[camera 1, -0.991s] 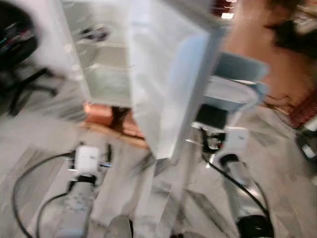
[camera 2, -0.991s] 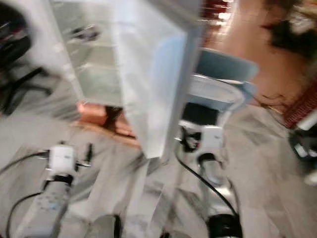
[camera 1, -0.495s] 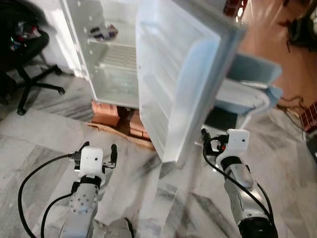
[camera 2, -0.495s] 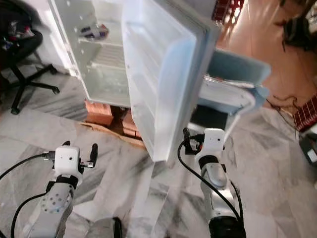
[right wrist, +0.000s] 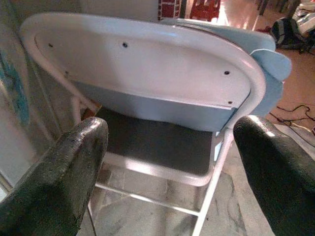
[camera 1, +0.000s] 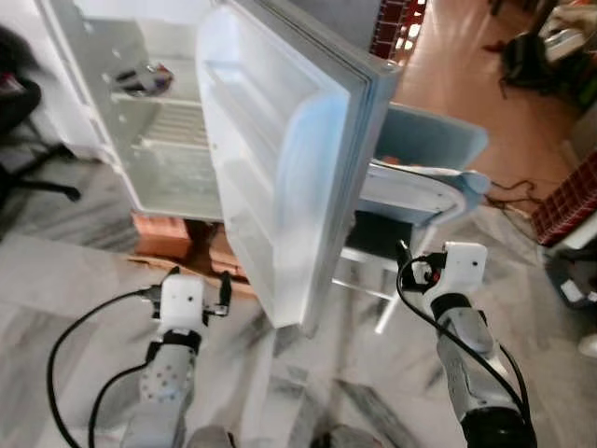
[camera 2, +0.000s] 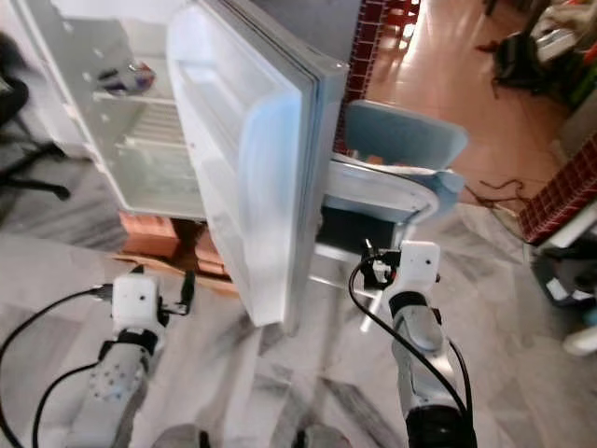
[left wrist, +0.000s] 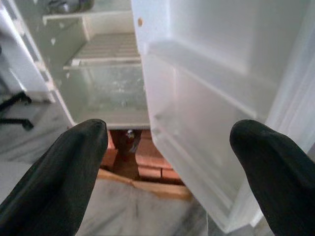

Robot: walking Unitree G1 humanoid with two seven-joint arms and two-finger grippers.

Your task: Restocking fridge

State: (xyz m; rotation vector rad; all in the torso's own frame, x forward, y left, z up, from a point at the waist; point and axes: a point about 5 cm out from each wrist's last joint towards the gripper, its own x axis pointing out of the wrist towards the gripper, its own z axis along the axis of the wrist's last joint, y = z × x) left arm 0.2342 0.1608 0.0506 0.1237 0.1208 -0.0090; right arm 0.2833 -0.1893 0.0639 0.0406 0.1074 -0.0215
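The left tool (camera 1: 198,284) sits at the lower left of the head view, its fingers (left wrist: 59,177) spread apart and grasping nothing, aimed at the foot of the fridge (camera 1: 140,131). The right tool (camera 2: 373,266) at lower right is likewise released, facing the white folding chair (right wrist: 147,88) just behind the fridge door (camera 1: 280,168). The fridge fills the upper left, its door swung wide toward the centre. A small dark item (camera 1: 140,77) lies on the upper shelf. Bricks (left wrist: 147,164) prop the fridge off the marble floor (camera 1: 373,373).
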